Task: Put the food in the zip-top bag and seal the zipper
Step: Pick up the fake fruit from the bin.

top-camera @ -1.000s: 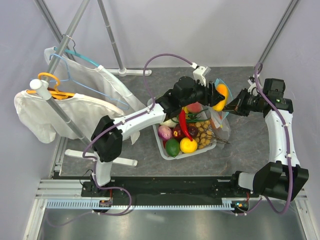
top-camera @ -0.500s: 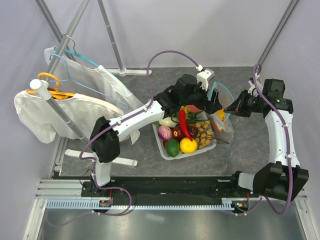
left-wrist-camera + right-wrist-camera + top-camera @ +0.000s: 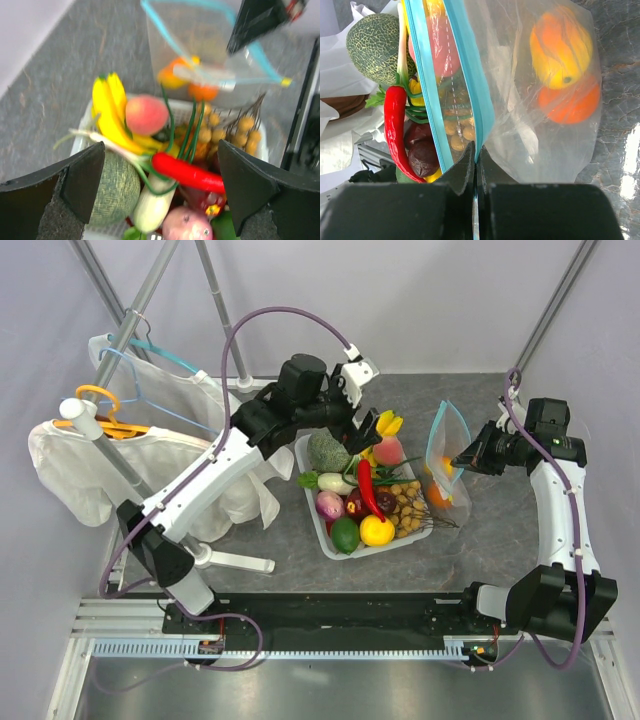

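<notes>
The zip-top bag stands on the table just beside the right side of the white tray, between the tray and the right arm. Its closed bottom rests low and its mouth points up, toward the top camera. The zipper is not sealed. Its two teal strips are spread apart in a leaf shape, and the long axis of this mouth runs from the far side of the table toward the near side, a little tilted. The right gripper has its fingers pressed fully together on the right strip of the zipper, about in the middle of its length, and so it holds the mouth up. Through the clear plastic, the right wrist view shows two foods at the bottom of the bag, a yellow-orange piece and, touching it, a round orange. The left gripper is spread wide and holds nothing. It hangs over the far end of the tray, and its wrist view looks down between the two black fingers on a melon, a banana, a peach and a red chili. A lime lies at the near end of the tray.
</notes>
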You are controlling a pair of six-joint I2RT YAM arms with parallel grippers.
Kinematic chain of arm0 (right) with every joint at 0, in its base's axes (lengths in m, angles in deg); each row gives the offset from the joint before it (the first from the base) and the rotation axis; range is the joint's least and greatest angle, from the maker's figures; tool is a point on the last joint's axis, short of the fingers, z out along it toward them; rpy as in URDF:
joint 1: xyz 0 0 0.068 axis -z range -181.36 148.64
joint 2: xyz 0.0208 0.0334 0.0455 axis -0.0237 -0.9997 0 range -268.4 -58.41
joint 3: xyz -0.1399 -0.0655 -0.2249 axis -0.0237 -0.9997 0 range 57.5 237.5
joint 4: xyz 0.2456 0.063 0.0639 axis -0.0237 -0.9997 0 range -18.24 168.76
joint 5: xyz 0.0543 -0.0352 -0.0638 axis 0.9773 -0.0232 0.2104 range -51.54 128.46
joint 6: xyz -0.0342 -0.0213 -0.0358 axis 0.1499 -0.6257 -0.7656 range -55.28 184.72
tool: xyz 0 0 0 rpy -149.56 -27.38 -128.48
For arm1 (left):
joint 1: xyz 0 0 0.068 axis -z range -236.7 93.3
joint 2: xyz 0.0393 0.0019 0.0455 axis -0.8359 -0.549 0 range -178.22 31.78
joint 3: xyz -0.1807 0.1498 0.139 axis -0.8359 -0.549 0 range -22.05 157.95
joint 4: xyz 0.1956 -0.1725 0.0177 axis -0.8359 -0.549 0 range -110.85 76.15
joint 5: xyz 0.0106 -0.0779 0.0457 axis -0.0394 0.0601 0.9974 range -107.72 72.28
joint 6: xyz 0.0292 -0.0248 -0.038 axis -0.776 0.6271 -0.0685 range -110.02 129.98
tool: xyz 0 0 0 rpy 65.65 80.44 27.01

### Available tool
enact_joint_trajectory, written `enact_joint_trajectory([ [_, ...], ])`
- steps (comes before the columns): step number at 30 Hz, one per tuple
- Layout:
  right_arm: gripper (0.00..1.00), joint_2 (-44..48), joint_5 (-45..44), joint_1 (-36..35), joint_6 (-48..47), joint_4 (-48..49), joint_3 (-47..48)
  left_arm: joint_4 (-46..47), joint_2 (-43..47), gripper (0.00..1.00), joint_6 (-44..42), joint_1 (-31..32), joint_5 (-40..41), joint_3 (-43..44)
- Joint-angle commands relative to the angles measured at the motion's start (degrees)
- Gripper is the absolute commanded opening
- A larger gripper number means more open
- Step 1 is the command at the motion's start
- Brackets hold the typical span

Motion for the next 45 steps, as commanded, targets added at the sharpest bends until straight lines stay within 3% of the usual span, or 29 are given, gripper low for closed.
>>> enact_joint_trajectory([
  [1,0.00,0.22,-1.05,0.06,-0.82,1.42,0.89,-9.68,-2.46,1.00,-7.73,-0.62,0.25,0.97],
  [5,0.00,0.48,-0.96,0.15,-0.82,1.42,0.98,-12.31,-4.66,1.00,-9.13,-1.23,6.48,2.90],
  [10,0.00,0.31,-1.14,0.15,-1.17,1.51,0.28,-13.20,-6.50,1.00,-11.85,-1.59,2.99,5.54],
  [14,0.00,-0.22,-1.32,0.15,-1.08,1.51,0.19,-15.39,-10.98,1.00,-11.94,-1.23,7.28,9.93],
  [23,0.00,-0.39,-1.14,0.15,-1.17,1.33,0.63,-25.23,-15.47,1.00,-24.32,-3.60,8.78,17.32],
  [32,0.00,-0.39,-0.88,0.06,-1.87,1.51,-0.42,-32.71,-17.14,1.00,-34.61,-6.59,5.88,15.39],
  [45,0.00,-0.48,-1.23,0.06,-2.31,1.24,-0.42,-31.74,-20.75,1.00,-33.48,-8.44,0.70,18.28],
])
